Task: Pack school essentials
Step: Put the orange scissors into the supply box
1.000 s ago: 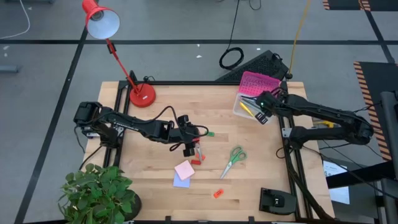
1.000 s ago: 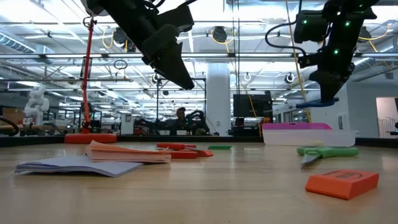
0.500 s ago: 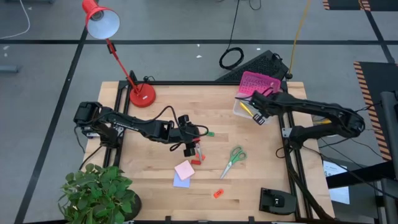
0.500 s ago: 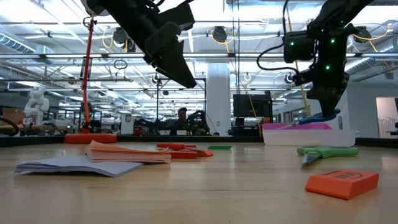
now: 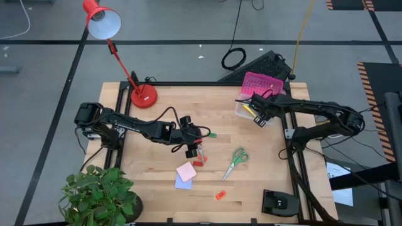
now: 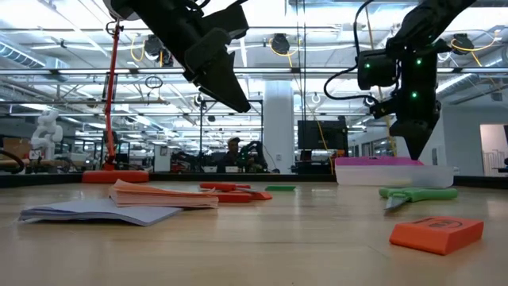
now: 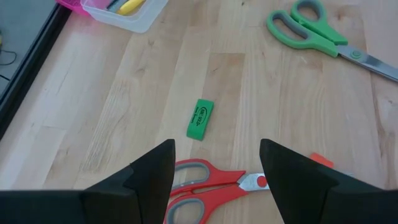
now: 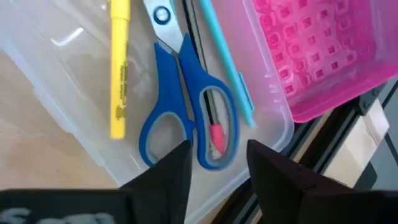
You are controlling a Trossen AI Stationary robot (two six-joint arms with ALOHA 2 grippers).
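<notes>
Spread and empty, both grippers' jaws leave blue scissors (image 8: 186, 106) and a yellow pen (image 8: 119, 68) boxed at two o'clock, while red scissors (image 7: 208, 183), green scissors (image 5: 236, 161), notes (image 5: 186, 171) and erasers (image 7: 200, 119) remain.

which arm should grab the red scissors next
Left. The left gripper hangs open right above the red scissors, while the right gripper is over the clear box across the table.

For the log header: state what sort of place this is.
Likely a robotics lab or open workshop hall. The wooden table sits in a metal frame on a floor with taped lines, with exposed ceiling trusses and workstations behind it.
</notes>
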